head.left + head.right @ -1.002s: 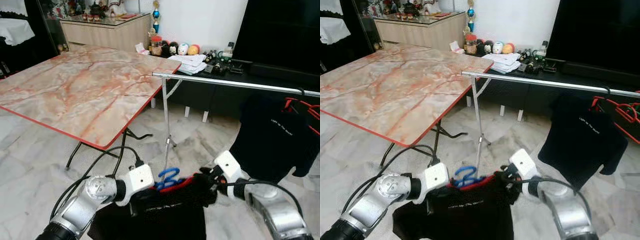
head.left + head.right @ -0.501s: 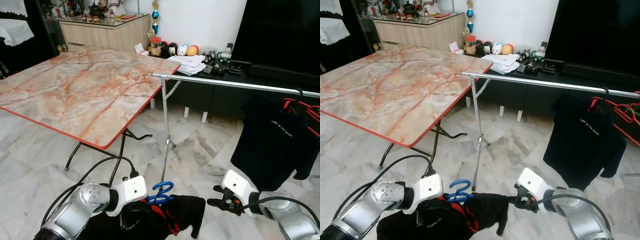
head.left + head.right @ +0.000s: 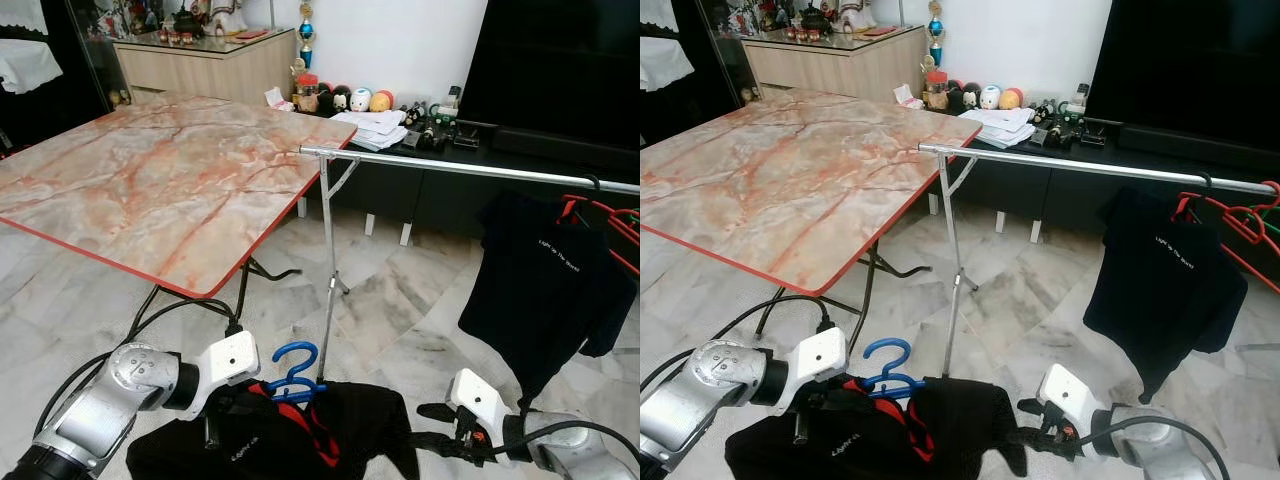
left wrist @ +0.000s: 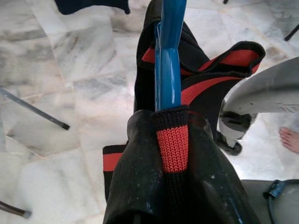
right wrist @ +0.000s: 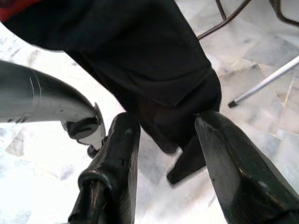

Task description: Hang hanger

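Holding the blue hanger (image 3: 292, 372) with its black-and-red shirt (image 3: 300, 440) low above the floor, the left claw (image 3: 225, 420) is pinched on it, near the foot of the clothes rail (image 3: 460, 168). The right claw (image 5: 163, 154), spread, hovers beside the shirt's sleeve.

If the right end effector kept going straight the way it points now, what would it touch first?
Most likely the black garment: the open right end effector aims at its hanging lower edge, which sits just beyond the fingertips. Depth is hard to judge, so it might pass slightly under.
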Controlling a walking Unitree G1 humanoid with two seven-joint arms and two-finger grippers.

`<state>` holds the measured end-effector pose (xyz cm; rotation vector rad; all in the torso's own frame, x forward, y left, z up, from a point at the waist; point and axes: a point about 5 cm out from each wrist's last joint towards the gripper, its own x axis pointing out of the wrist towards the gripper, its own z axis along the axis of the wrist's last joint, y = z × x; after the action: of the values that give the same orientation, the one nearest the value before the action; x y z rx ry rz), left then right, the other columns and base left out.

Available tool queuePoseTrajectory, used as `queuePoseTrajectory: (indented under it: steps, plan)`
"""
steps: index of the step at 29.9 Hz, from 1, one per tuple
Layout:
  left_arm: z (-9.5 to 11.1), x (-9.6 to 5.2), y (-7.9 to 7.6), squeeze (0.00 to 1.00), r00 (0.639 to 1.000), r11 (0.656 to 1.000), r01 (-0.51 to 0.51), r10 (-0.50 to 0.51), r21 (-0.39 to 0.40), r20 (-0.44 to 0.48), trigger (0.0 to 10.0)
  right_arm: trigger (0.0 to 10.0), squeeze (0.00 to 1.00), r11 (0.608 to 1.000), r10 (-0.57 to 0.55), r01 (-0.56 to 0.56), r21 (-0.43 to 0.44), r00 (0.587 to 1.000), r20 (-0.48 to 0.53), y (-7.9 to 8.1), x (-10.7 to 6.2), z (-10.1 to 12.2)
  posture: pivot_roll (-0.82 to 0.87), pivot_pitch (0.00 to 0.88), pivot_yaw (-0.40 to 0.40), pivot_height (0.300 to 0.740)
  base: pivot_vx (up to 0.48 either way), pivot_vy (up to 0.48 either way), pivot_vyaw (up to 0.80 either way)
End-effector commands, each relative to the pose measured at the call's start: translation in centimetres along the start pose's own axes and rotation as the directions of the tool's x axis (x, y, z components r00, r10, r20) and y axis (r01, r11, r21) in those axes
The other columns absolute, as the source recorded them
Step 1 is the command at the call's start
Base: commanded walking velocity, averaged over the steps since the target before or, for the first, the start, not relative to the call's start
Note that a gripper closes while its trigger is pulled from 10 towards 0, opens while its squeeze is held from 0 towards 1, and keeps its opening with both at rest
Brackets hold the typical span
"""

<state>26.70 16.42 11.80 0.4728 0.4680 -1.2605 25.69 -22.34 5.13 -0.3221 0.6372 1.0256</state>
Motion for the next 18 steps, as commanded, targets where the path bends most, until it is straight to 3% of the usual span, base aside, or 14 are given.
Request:
queuePoseTrajectory:
  steps: [1, 7, 18]
  plan:
    - [1.2, -0.7, 0.0, 0.00, 0.999, 1.000, 0.010, -0.011, 0.026, 0.048, 0.0, 10.0, 0.00, 1.000, 0.009, -0.009, 0.018, 1.000, 0.022, -0.1, -0.2, -0.2, 0.10, 0.000, 0.020, 0.740, 0.000, 0.000, 0.00]
    - [2.2, -0.8, -0.5, 0.00, 0.993, 0.998, 0.057, -0.059, 0.031, 0.100, 0.0, 10.0, 0.00, 0.995, 0.093, -0.093, 0.022, 0.995, 0.021, 0.8, 0.2, -0.7, 0.11, 0.000, 0.016, 0.740, 0.000, 0.000, 0.00]
    - [3.5, -1.2, -0.8, 0.00, 0.988, 0.991, 0.115, -0.121, 0.075, 0.091, 0.0, 10.0, 0.00, 0.998, 0.054, -0.055, -0.023, 0.998, -0.037, -0.3, 1.2, -0.6, 0.11, 0.000, 0.016, 0.740, 0.000, 0.000, 0.00]
